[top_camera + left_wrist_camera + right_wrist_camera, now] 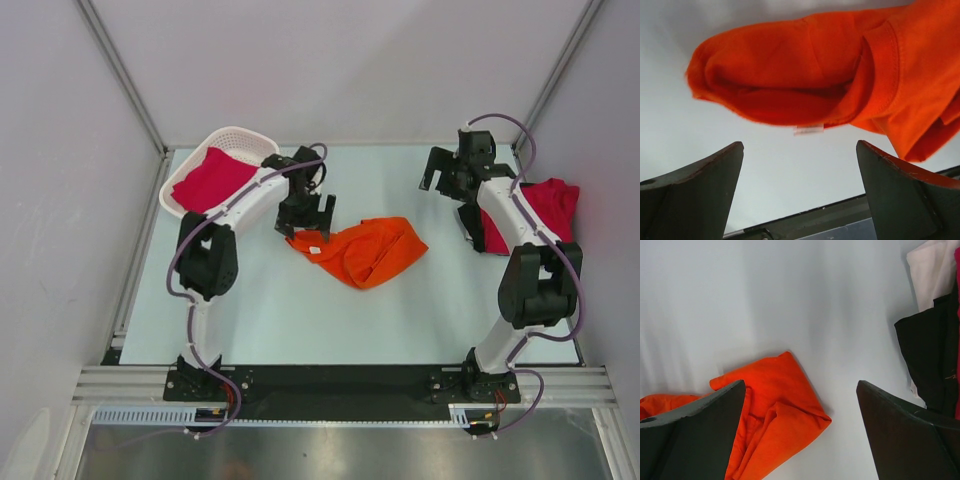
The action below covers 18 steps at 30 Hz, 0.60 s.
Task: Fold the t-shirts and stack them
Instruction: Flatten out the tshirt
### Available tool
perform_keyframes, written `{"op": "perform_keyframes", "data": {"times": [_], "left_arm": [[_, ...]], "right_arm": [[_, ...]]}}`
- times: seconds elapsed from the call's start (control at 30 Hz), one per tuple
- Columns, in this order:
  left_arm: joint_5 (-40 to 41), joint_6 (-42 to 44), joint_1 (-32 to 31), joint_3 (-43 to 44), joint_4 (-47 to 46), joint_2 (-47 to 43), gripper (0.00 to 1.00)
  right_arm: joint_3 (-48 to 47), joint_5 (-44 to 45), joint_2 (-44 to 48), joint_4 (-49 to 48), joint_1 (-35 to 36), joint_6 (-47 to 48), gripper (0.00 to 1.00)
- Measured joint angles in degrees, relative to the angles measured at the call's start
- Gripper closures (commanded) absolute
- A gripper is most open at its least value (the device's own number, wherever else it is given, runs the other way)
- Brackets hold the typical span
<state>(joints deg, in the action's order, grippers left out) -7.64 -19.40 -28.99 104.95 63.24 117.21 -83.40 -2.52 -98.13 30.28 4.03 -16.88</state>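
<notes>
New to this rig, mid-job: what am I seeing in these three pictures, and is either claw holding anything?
Two robot arms stand bolted at the near edge of a pale table. One picture looks down from above and behind them; the other two come from cameras on each wrist, that arm's dark fingers showing below. A crumpled bright orange t-shirt lies mid-table. The left gripper hangs open at its left end, holding nothing. The right gripper is open too, over bare table. A crimson red t-shirt lies in the white plastic lattice basket, far left; more crimson cloth lies at the right, partly under the right arm.
</notes>
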Motion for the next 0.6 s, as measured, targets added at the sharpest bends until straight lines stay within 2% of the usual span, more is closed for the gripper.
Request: {"op": "perform_keyframes", "data": {"times": [0.2,0.27,0.33,0.6], "left_arm": [[0.4,2.6,-1.6,2.6,0.0,8.2,0.03],[0.8,3.5,-2.1,3.3,0.0,10.1,0.48],[1.3,4.0,-2.4,3.8,0.1,11.1,1.0],[6.8,4.4,-2.5,4.1,0.3,11.3,1.0]], "right_arm": [[-0.7,0.1,0.0,0.0,0.1,0.0,0.0],[-0.7,0.1,0.0,0.1,0.0,0.0,0.0],[-0.8,0.1,0.0,0.1,-0.1,0.0,0.0],[-2.9,0.0,-1.5,0.3,-0.1,0.0,0.0]]}}
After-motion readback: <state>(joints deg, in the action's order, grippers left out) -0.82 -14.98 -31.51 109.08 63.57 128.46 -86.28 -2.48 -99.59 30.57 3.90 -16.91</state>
